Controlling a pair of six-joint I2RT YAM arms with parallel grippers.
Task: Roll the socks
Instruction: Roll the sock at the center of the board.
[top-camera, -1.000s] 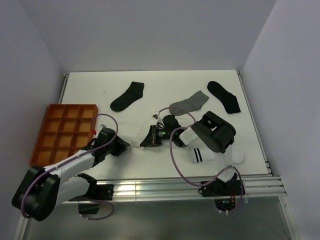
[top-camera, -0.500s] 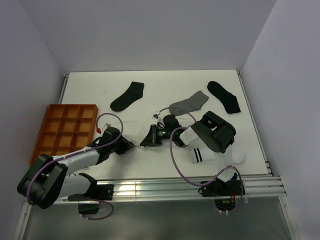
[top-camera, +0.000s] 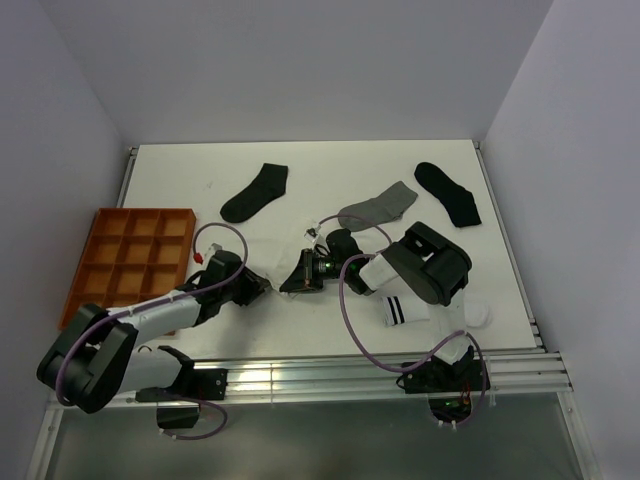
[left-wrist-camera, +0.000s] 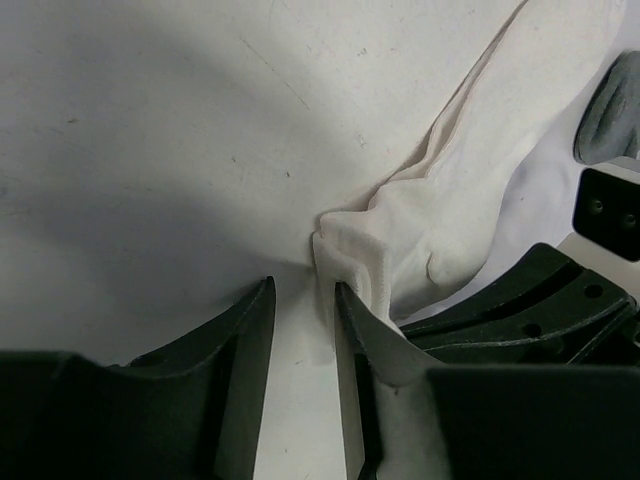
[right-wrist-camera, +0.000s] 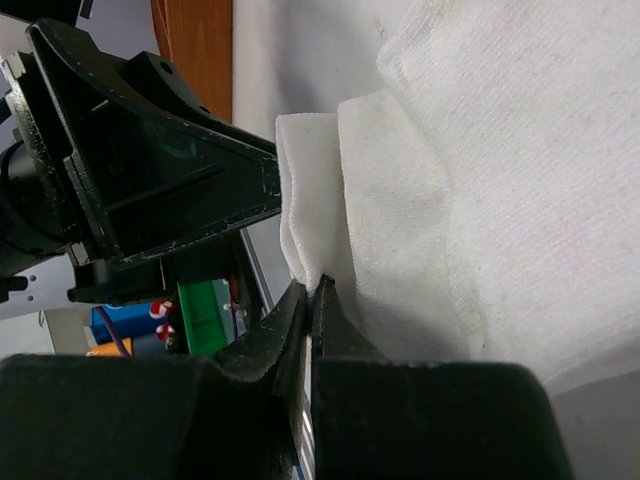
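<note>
The white sock (left-wrist-camera: 440, 215) lies crumpled near the centre of the table (top-camera: 330, 165), between the 2 grippers. Right gripper (right-wrist-camera: 308, 298): fingers pressed together at the folded edge; fabric capture cannot be confirmed. Left gripper (left-wrist-camera: 303, 320): fingers slightly spread, sock edge at their mouth, nothing clamped. Step in hand: likely starting the roll. Next move: seat the left fingers on the edge, then turn it over.

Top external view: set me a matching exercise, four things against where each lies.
Things:
1 orange tray
2 grey sock
3 striped sock
4 plain white sock

Places:
a near edge, right side
b where the left hand and right hand meet
c left edge of the table
d far half, right of centre

Pairs: 1-c; 2-d; 3-a; 4-b
</note>
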